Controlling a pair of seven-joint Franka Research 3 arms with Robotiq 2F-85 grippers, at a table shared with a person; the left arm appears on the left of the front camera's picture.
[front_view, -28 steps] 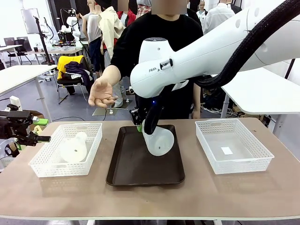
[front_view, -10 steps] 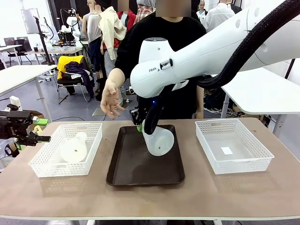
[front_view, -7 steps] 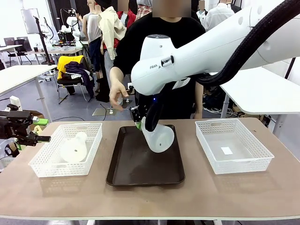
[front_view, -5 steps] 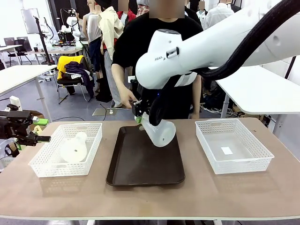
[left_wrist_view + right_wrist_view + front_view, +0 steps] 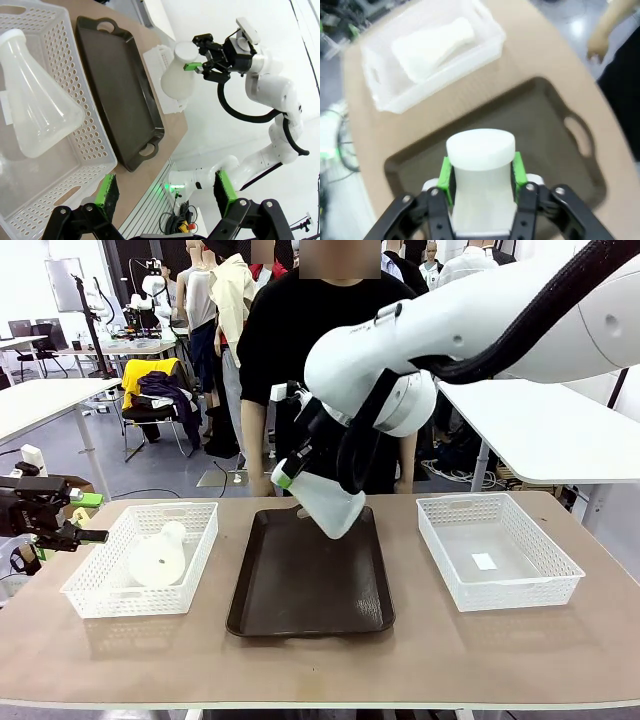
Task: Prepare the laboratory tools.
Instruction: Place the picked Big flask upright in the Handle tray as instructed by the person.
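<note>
Flask (image 5: pixel 332 504) aslant in right gripper (image 5: pixel 287 478), above dark brown tray (image 5: pixel 310 585).

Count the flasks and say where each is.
2. One flask lies in the left basket; the second flask is held by its neck in the right gripper, tilted above the tray.

On the table (image 5: pixel 320 665), a tray (image 5: pixel 300 590) is placed in the middle, between the left basket (image 5: pixel 140 605) and the right basket (image 5: pixel 520 590). One flask (image 5: pixel 155 558) is laid on its side in the left basket. The second flask (image 5: pixel 328 502) is held tilted above the far end of the tray by the right gripper (image 5: pixel 290 476). The left gripper (image 5: pixel 90 535) is found just left of the left basket.
</note>
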